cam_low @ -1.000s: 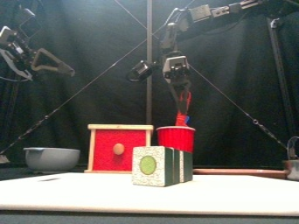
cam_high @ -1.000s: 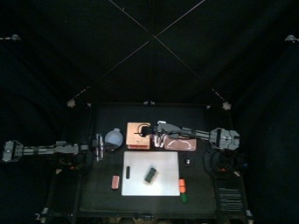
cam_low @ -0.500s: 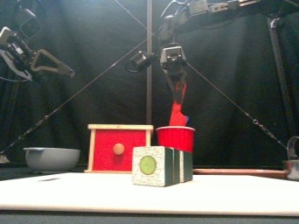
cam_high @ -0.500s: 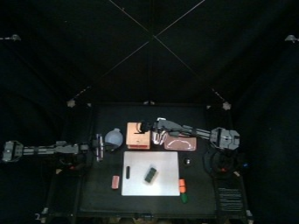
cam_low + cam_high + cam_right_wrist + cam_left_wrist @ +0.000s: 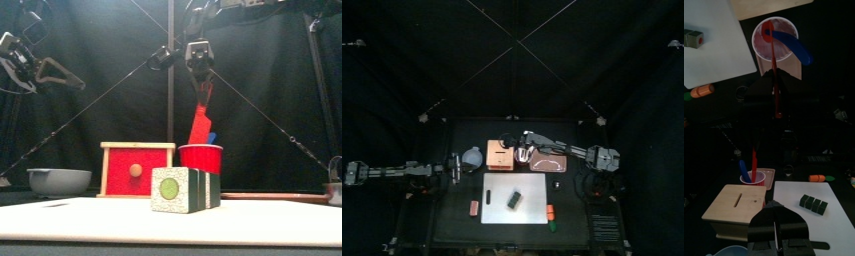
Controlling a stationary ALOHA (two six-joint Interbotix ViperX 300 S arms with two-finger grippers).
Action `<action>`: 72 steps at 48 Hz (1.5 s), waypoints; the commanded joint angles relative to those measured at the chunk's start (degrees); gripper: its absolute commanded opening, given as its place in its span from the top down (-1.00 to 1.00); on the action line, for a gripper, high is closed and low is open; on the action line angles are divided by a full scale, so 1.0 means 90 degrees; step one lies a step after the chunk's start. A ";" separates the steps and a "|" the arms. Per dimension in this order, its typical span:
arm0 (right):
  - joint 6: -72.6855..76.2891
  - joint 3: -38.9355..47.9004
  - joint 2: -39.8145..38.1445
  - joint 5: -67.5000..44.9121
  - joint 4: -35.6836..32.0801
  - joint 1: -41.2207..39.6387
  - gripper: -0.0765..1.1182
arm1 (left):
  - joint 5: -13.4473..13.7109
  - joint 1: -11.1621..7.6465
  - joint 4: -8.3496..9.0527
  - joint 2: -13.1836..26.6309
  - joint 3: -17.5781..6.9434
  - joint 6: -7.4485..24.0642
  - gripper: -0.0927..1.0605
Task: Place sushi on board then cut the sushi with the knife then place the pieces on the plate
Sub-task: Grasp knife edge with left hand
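From above, we see the sushi roll (image 5: 516, 200) already lying on the middle of the white board (image 5: 532, 184), which sits toward the front edge of the surface (image 5: 444, 200). The pink tray (image 5: 548, 163) lies just behind the board on the right, with the wooden box (image 5: 501, 156) beside it and the bowl (image 5: 472, 157) nearer the left edge. The left pincer (image 5: 460, 170) rests near the bowl, and the right pincer (image 5: 523, 140) hangs over the back of the surface. From the front, the right pincer is high above the red cup (image 5: 202, 158) and clamped on the handle of the red knife (image 5: 201, 122). The knife hangs blade down with its tip about level with the cup's rim; we cannot tell whether it is quite clear. The blue knife (image 5: 213, 138) stands in the cup. The left wrist view shows that pincer's jaws pressed together on nothing, looking over the box toward the roll. The right wrist view shows the jaws closed on the red handle, with the cup below. We judge the first step done and the knife fetch in hand. The next move calls for raising the blade free of the rim, carrying it forward over the board, and lining it up with a seam between the roll's blocks.
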 commanded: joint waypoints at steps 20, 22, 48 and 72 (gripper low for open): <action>0.0039 -0.0107 -0.1299 0.0039 -0.0059 0.0000 0.20 | -0.0029 -0.0020 -0.0010 0.0020 -0.0195 -0.0029 0.86; 0.0059 -0.0098 -0.1445 0.0039 -0.0088 0.0000 0.20 | -0.0029 -0.0049 -0.0010 0.0010 -0.0215 -0.0029 0.86; 0.1250 0.1602 -0.2676 -0.1396 -0.1260 0.1162 0.20 | -0.0029 -0.1221 -0.0693 0.0850 -0.0605 -0.0049 0.79; 0.3193 0.3721 -0.3984 -0.3389 -0.1367 0.1992 0.20 | -0.0068 -0.1953 -0.1230 0.1973 -0.1104 -0.0049 -0.25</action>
